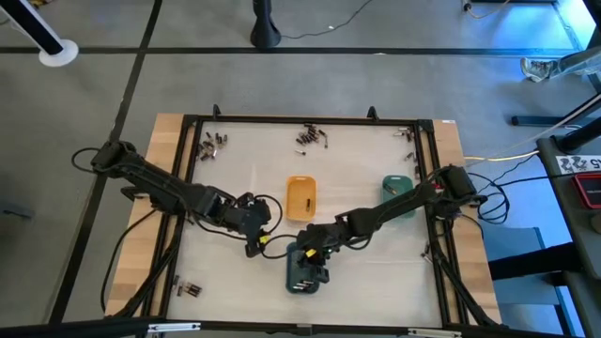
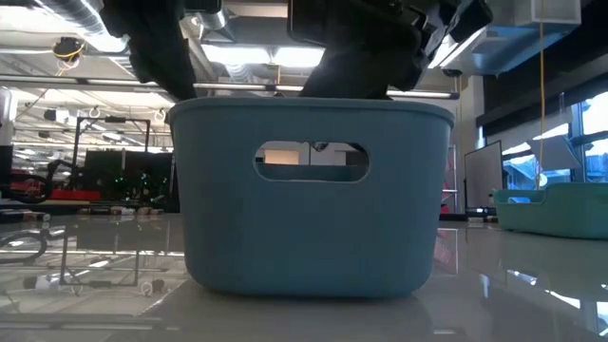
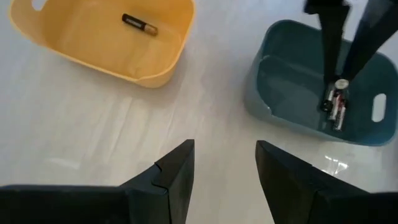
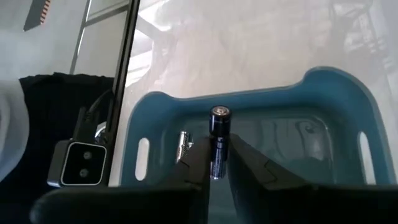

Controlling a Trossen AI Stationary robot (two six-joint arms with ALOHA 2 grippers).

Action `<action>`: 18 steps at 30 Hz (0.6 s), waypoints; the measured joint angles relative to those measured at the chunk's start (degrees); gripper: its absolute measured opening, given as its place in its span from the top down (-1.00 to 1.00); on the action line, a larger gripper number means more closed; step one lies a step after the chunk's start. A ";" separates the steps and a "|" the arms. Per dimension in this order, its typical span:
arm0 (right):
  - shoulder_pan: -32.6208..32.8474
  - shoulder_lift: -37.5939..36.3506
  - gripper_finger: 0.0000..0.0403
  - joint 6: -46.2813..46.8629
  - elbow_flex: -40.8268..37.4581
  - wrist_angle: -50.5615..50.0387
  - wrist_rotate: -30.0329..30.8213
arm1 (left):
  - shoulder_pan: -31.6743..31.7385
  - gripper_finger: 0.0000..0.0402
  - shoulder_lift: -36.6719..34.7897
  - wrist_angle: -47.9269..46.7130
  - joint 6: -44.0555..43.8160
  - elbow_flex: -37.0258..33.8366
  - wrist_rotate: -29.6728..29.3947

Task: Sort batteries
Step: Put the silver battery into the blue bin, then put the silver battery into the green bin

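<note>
My right gripper (image 4: 219,163) hangs over the slate-blue tray (image 1: 302,272) near the table's near edge, shut on one dark battery (image 4: 219,134). Other batteries (image 3: 336,107) lie on that tray's floor. My left gripper (image 3: 224,168) is open and holds nothing, just left of the blue tray (image 3: 292,93) above bare table. The orange tray (image 1: 300,197) holds one battery (image 3: 138,23). Loose batteries lie in clusters at the far edge (image 1: 310,138), the far left (image 1: 211,143) and the near left (image 1: 188,288). My right gripper pinches the dark battery by its lower half (image 4: 217,155) between its two fingertips. The battery stands up across the fingers, and its capped end (image 4: 219,112) sticks out past them. The fingers come from above into the blue tray (image 4: 249,124). Whether the battery touches the tray's floor, I cannot tell.
A green tray (image 1: 399,192) stands to the right of the orange one and shows at the right in the low view (image 2: 560,209). A dark frame (image 1: 310,120) runs round the white table top. The blue tray (image 2: 309,190) stands large in the middle of the low view.
</note>
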 joint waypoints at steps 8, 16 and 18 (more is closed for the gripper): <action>0.00 0.00 0.63 0.02 0.00 -1.19 0.01 | 0.00 0.21 0.00 -1.52 -0.17 0.00 0.00; 0.00 -0.16 0.63 -1.35 0.00 -0.31 0.06 | -0.71 0.21 0.02 -7.72 -3.83 0.00 1.74; 0.00 -0.64 0.63 -2.28 -0.02 -0.23 0.29 | -1.73 0.21 0.02 -10.59 -5.87 0.00 4.73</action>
